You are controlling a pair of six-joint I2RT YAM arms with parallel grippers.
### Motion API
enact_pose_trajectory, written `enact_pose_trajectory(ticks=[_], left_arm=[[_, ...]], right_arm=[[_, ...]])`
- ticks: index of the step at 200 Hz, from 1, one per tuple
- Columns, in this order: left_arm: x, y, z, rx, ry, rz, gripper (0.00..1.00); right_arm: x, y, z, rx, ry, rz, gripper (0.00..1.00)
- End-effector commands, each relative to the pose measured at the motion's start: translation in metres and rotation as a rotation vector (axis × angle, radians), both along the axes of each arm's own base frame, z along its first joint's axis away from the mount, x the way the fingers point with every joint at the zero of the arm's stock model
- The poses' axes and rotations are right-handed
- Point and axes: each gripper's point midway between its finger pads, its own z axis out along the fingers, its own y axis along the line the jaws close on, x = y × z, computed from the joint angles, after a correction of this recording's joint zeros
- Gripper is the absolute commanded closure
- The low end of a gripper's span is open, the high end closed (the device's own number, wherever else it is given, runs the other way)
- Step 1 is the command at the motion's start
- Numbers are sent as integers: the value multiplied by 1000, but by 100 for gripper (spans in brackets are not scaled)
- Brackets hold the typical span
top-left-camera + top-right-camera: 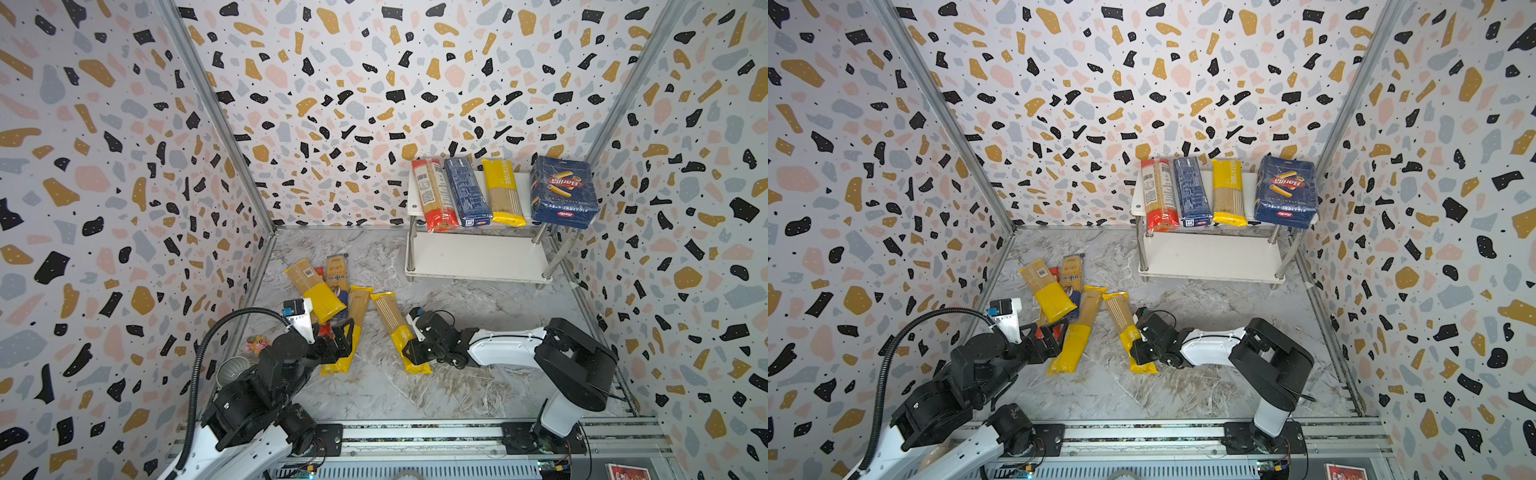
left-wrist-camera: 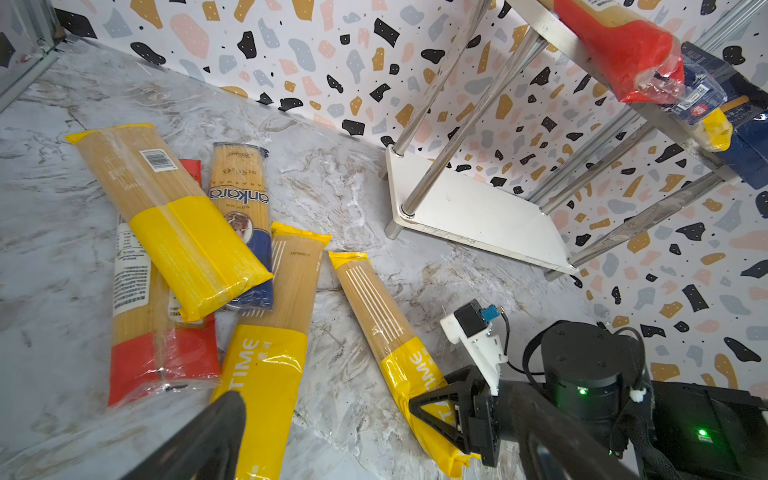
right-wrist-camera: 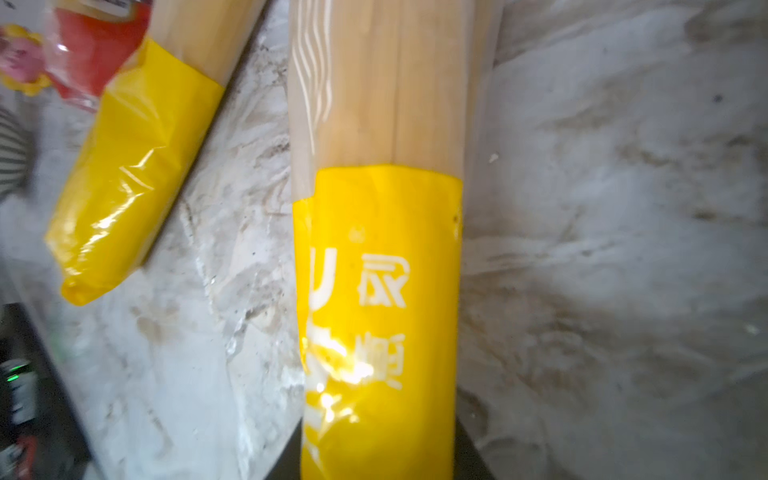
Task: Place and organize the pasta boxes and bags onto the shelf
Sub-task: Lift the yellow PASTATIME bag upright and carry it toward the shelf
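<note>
We're with the right gripper [image 1: 415, 352], low over the grey marbled tabletop [image 1: 478, 303]; its jaws are closed around the yellow end of a long clear plastic spaghetti packet [image 1: 392, 322], which lies flat near the middle of the table. From the right wrist view the dark fingers [image 3: 471, 461] sit flush against the sides of that yellow sleeve, though through the blur we can't quite tell how hard they press. Over to the left gripper [image 1: 343, 334]; its jaws are spread wide with nothing between them, and it hangs high above the neighbouring yellow-ended packet [image 1: 358, 307]. The two packets lie close at their far ends and splay apart nearer the robot.

Further left we have a small heap; a yellow packet with a barcode [image 1: 313, 291] lies across a dark-ended packet marked ankara [image 1: 337, 270] and a red-ended packet [image 2: 162, 361].

At the back right stands the two-tier white shelf with chrome legs [image 1: 478, 257]. On its upper board, side by side, we see a red-ended spaghetti bag [image 1: 434, 195], a long narrow dark blue box [image 1: 467, 193] and a yellow PASTATIME bag [image 1: 503, 193]; at the right end sits a wide dark blue Barilla rigatoni box [image 1: 563, 193].
</note>
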Motion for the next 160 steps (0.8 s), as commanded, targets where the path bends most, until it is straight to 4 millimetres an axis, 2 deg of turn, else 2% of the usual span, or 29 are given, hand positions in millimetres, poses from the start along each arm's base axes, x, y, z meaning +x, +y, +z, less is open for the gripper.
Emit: enact_pose_trajectory(ticks=[1, 34, 80, 116, 160], left_arm=[[6, -10, -1, -37, -3, -14, 0], [9, -16, -6, -53, 13, -20, 1], [16, -28, -14, -62, 38, -39, 0], [21, -39, -27, -55, 78, -61, 0], [25, -43, -28, -63, 83, -61, 0]], right_arm=[[-48, -8, -1, 112, 214, 123, 79], [-49, -11, 35, 319, 240, 159, 80], [-48, -23, 72, 507, 240, 169, 81], [-40, -38, 90, 566, 202, 151, 81], [-30, -65, 105, 597, 157, 110, 82]])
